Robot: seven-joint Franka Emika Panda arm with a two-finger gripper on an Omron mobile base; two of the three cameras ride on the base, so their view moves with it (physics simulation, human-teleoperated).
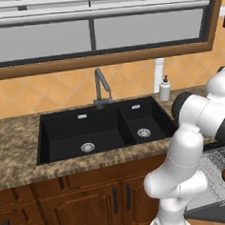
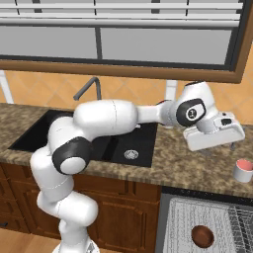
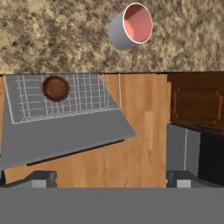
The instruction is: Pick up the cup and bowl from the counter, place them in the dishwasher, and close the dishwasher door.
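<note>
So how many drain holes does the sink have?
2. One drain sits in the big left basin of the sink, and one drain in the small right basin. None looks hidden.

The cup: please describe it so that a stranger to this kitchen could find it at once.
Start at the black sink in the granite counter, then go right, above the open dishwasher. The cup stands there alone: small, white outside, salmon-red inside, unlike the brown bowl down in the rack.
</note>
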